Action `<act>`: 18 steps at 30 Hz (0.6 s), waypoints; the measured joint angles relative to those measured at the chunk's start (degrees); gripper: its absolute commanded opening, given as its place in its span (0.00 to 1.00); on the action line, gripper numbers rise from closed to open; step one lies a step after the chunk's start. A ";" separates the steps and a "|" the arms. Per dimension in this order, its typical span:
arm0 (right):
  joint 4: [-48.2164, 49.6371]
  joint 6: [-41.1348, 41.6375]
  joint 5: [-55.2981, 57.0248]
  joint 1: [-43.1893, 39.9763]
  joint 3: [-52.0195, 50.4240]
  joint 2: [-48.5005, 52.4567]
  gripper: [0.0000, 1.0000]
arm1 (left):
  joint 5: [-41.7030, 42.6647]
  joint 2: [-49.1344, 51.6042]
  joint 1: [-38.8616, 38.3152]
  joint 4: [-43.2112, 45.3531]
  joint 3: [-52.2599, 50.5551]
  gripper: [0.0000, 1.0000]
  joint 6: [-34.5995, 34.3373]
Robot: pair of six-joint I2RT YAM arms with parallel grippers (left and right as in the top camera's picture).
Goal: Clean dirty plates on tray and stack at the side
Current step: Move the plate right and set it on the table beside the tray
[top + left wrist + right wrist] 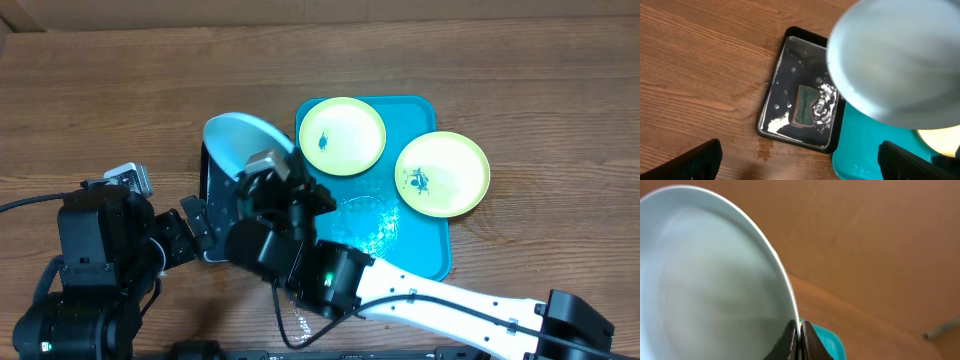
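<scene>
The turquoise tray (425,240) holds two plates: one (342,136) at its far left with a blue smear, and one (442,174) overhanging its right edge with blue smears. My right gripper (264,166) is shut on the rim of the third plate (240,140), which it holds tilted above the black tray (207,180). In the right wrist view the fingers (800,336) pinch the plate's (715,280) edge. In the left wrist view the plate (895,55) is a blurred pale shape. My left gripper (800,167) is open and empty, raised beside the black tray (767,115).
The black tray holds water, white foam and a green sponge (805,106). A wet patch (765,147) marks the wood at its near edge. The turquoise tray's corner (860,147) lies beside it. Water drops lie on the turquoise tray (370,220).
</scene>
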 measured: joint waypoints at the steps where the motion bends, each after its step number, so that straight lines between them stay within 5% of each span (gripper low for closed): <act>1: -2.95 3.02 -1.31 -1.31 0.02 0.00 0.04 | 0.00 0.00 0.00 -0.02 0.00 1.00 0.00; 9: -19.98 28.24 -33.51 -20.26 0.20 0.00 0.04 | 0.00 0.00 0.00 -0.02 0.04 1.00 0.00; 18: -31.01 36.63 -69.20 -49.94 0.20 -10.08 0.04 | 0.00 0.00 0.00 -0.09 0.04 1.00 0.00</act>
